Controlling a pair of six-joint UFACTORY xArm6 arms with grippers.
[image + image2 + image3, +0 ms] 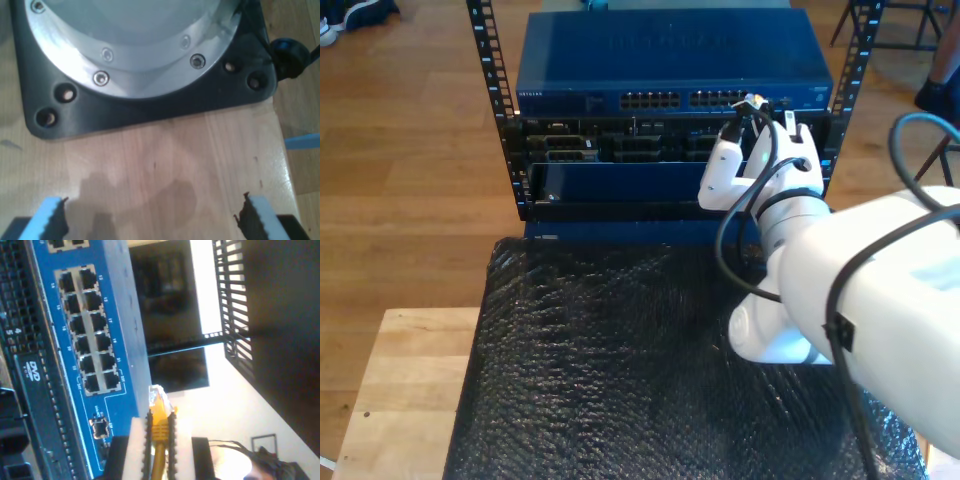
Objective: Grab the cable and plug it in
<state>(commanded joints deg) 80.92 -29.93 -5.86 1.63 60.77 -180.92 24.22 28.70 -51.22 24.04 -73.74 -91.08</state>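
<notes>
- Ahead of my second end effector [159, 440], the blue switch [95, 340] stands close; its port rows [87, 330] are open, none blocked by another lead.
- The cable [159, 412] plug projects past the fingertips, just short of the switch face.
- Ahead of my first end effector [150, 220], bare wooden surface [165, 150] runs to a black base plate [150, 107].

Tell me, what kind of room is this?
Probably a robotics lab set up like a server room: a blue network switch in an equipment rack, wood flooring, and my second gripper holding a yellow cable near its ports.
</notes>
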